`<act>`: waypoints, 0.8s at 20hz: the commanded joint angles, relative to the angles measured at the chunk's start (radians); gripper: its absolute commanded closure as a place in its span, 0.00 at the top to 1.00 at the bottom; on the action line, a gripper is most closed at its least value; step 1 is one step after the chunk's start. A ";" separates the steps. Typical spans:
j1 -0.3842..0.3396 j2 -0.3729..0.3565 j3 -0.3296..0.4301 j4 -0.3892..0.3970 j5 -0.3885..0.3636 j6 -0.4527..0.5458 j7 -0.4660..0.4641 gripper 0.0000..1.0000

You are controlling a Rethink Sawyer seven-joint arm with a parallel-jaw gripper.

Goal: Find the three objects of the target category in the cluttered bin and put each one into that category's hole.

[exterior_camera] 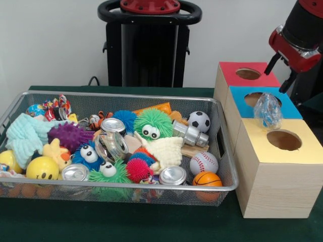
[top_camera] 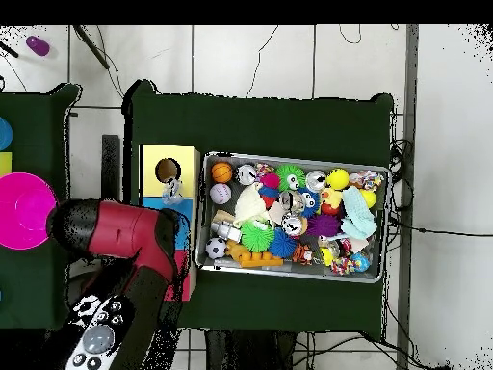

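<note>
A wire mesh bin (exterior_camera: 222,146) (top_camera: 289,156) holds a heap of toys. Among them are a soccer ball (exterior_camera: 199,121), a baseball (exterior_camera: 204,163), a small basketball (exterior_camera: 207,180), silver cans (exterior_camera: 172,176) (exterior_camera: 75,172) (exterior_camera: 114,125), fuzzy balls with eyes (exterior_camera: 153,123) and a purple spiky ball (exterior_camera: 70,135). Beside the bin stand a red box (exterior_camera: 229,70), a blue box (exterior_camera: 290,108) and a yellow box (exterior_camera: 262,146) (top_camera: 152,159), each with a round hole on top. A crumpled clear plastic piece (exterior_camera: 267,111) (top_camera: 171,195) stands where the blue and yellow tops meet. The red and black arm (exterior_camera: 298,38) (top_camera: 125,236) shows; its gripper is above the boxes.
A light blue cloth (exterior_camera: 25,136) and a yellow smiley ball (exterior_camera: 42,168) lie at the bin's far end from the boxes. In the overhead view the arm covers most of the blue and red boxes. A pink disc (top_camera: 24,210) lies on a neighbouring table.
</note>
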 commanded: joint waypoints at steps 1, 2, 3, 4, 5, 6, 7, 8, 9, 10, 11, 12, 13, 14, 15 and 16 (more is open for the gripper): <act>-0.017 0.016 0.042 -0.090 -0.048 0.144 0.195 1.00; -0.021 0.024 0.042 -0.100 -0.050 0.146 0.192 1.00; -0.023 0.028 0.044 -0.108 -0.050 0.154 0.190 1.00; -0.025 0.033 0.044 -0.121 -0.054 0.164 0.186 1.00; -0.026 0.035 0.042 -0.129 -0.055 0.172 0.187 1.00; -0.028 0.036 0.039 -0.140 -0.060 0.181 0.181 1.00; -0.029 0.038 0.037 -0.149 -0.061 0.184 0.181 1.00; -0.032 0.044 0.034 -0.163 -0.064 0.189 0.181 1.00; -0.034 0.049 0.032 -0.172 -0.066 0.189 0.181 1.00; -0.037 0.059 0.028 -0.183 -0.069 0.182 0.180 1.00; -0.040 0.068 0.024 -0.193 -0.072 0.176 0.179 1.00; -0.045 0.078 0.023 -0.202 -0.077 0.163 0.171 1.00; -0.048 0.086 0.022 -0.210 -0.078 0.158 0.169 1.00; -0.052 0.095 0.021 -0.218 -0.080 0.149 0.165 1.00; -0.056 0.103 0.021 -0.227 -0.082 0.141 0.160 1.00; -0.062 0.114 0.021 -0.238 -0.085 0.131 0.151 1.00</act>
